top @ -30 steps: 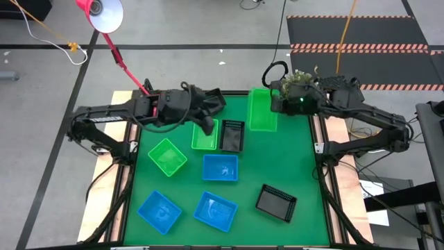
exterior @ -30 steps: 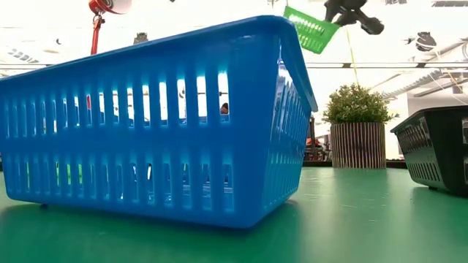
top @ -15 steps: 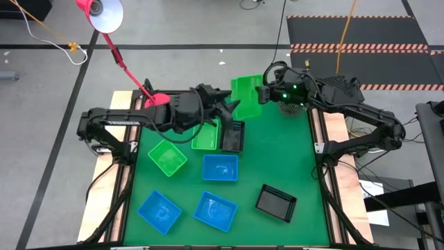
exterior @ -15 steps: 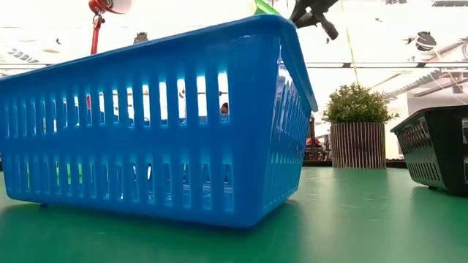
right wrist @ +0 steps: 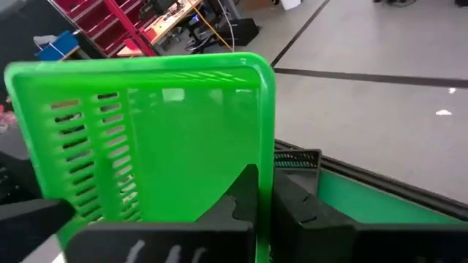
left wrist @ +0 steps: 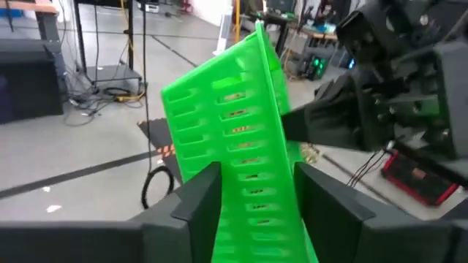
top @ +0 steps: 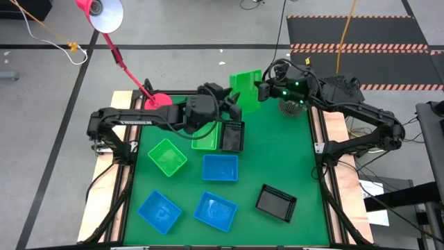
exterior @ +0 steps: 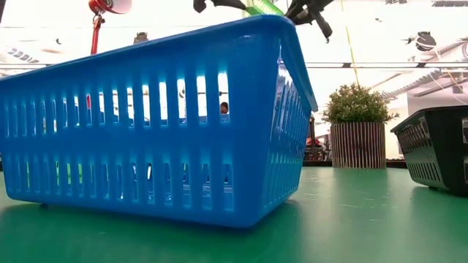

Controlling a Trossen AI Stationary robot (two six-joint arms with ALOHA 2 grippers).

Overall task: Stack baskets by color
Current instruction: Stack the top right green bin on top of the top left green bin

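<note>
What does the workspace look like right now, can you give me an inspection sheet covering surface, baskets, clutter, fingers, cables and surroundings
Surface: green mat on the table.
Job's things: lifted green basket held tilted in the air; two more green baskets, three blue baskets and black baskets on the mat.
Clutter: potted plant; pink desk lamp.
Grippers: right gripper fingers shut on the lifted basket's rim; left gripper fingers straddle its wall.
Cables: orange cable on the floor.
Surroundings: grey floor, striped black mats.
</note>
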